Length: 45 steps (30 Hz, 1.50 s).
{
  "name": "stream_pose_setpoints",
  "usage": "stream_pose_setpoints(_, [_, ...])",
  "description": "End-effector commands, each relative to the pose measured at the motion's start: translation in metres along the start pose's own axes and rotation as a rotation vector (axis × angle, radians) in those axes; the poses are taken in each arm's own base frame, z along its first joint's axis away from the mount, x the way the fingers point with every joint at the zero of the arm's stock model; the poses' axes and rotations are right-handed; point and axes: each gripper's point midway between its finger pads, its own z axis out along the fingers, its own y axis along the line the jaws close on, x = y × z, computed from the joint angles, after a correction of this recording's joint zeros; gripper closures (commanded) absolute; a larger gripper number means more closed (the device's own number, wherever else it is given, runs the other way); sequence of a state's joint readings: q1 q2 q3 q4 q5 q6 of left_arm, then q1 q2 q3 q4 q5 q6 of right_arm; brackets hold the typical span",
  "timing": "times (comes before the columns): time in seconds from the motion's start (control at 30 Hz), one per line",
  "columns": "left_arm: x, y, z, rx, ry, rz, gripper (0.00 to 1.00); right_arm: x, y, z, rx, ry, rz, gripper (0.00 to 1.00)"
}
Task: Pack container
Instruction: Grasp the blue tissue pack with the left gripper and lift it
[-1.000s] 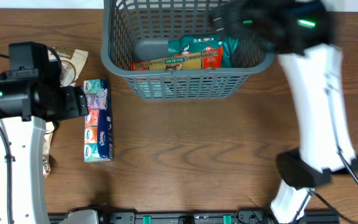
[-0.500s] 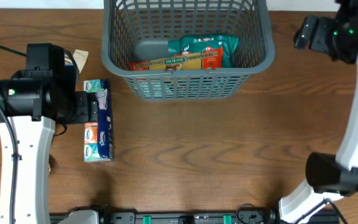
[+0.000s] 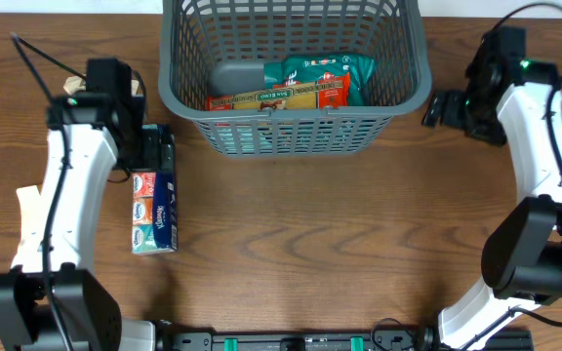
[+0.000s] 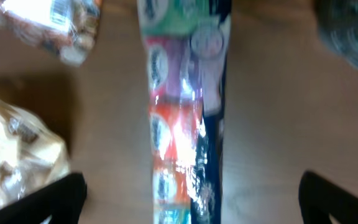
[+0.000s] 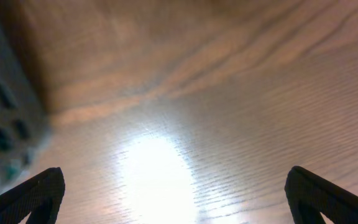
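The dark grey slotted container (image 3: 293, 127) stands at the back middle of the table. It holds a green and red food packet (image 3: 312, 83) and a grey object (image 3: 235, 76). A long tissue multipack (image 3: 154, 200) lies left of it; the left wrist view shows it (image 4: 182, 118) running between the wide-open fingers. My left gripper (image 3: 149, 146) is open over the pack's far end. My right gripper (image 3: 444, 109) is open and empty over bare wood, just right of the container, whose wall shows in the right wrist view (image 5: 5, 106).
Two clear snack bags lie left of the tissue pack, one with brownish contents (image 4: 17, 155) and one at the top (image 4: 55, 25). A pale bag (image 3: 29, 205) shows beside the left arm.
The right arm has swung out of the container and down to its right side. The left gripper has moved down and right, over the far end of the tissue pack.
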<state>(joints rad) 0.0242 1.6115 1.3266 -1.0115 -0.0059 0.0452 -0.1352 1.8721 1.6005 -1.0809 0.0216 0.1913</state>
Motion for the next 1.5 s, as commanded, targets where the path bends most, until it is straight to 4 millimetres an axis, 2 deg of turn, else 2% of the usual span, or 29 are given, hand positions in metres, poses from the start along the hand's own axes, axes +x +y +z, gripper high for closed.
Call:
stream_pose_setpoints(0.0, [0.02, 0.001, 0.031, -0.007, 0.045, 0.005, 0.0, 0.011, 0.0, 0.014, 0.001, 0.026, -0.035, 0.01])
stream_pose_setpoints(0.17, [0.04, 0.011, 0.071, -0.013, 0.054, -0.014, 0.01, 0.014, -0.001, 0.02, 0.002, 0.033, -0.068, 0.01])
stream_pose_setpoints(0.3, [0.05, 0.019, 0.094, -0.018, 0.034, -0.014, 0.01, 0.012, 0.0, 0.02, 0.0, 0.024, -0.077, 0.01])
stream_pose_setpoints(0.63, [0.072, 0.014, 0.139, 0.001, 0.154, 0.002, 0.01, 0.011, 0.001, 0.02, -0.001, 0.019, -0.082, 0.01])
stream_pose_setpoints(0.73, [0.077, 0.011, 0.146, 0.016, 0.179, -0.001, 0.01, 0.011, 0.001, 0.02, -0.001, 0.02, -0.089, 0.01])
stream_pose_setpoints(0.83, [0.078, 0.01, 0.143, 0.019, 0.181, -0.014, 0.01, 0.011, 0.001, 0.02, -0.001, 0.019, -0.089, 0.01])
stream_pose_setpoints(0.87, [0.077, 0.01, 0.14, 0.019, 0.179, -0.019, 0.06, 0.011, 0.001, 0.02, -0.002, 0.019, -0.089, 0.01])
stream_pose_setpoints(0.97, [0.069, 0.005, 0.125, 0.055, 0.15, -0.024, 0.33, 0.011, 0.001, 0.02, -0.002, 0.017, -0.09, 0.01])
stream_pose_setpoints(1.0, [0.063, 0.005, 0.117, 0.059, 0.128, -0.026, 0.45, 0.01, 0.001, 0.02, -0.002, 0.016, -0.09, 0.01])
stream_pose_setpoints(1.03, [0.057, 0.004, 0.109, 0.064, 0.103, -0.026, 0.62, 0.01, 0.001, 0.02, -0.002, 0.015, -0.09, 0.01])
stream_pose_setpoints(1.13, [0.036, 0.006, 0.078, 0.064, 0.012, -0.028, 0.86, 0.01, 0.001, 0.02, -0.002, 0.016, -0.09, 0.01])
stream_pose_setpoints(1.17, [0.028, 0.007, 0.061, 0.062, -0.029, -0.028, 0.94, 0.011, 0.001, 0.02, -0.002, 0.017, -0.09, 0.01])
stream_pose_setpoints(1.33, [-0.007, 0.013, -0.021, 0.055, -0.221, -0.045, 0.94, 0.011, 0.001, 0.02, -0.001, 0.02, -0.101, 0.01])
stream_pose_setpoints(1.47, [-0.034, 0.019, -0.102, 0.063, -0.395, -0.117, 0.94, 0.011, 0.001, 0.02, -0.002, 0.019, -0.101, 0.01])
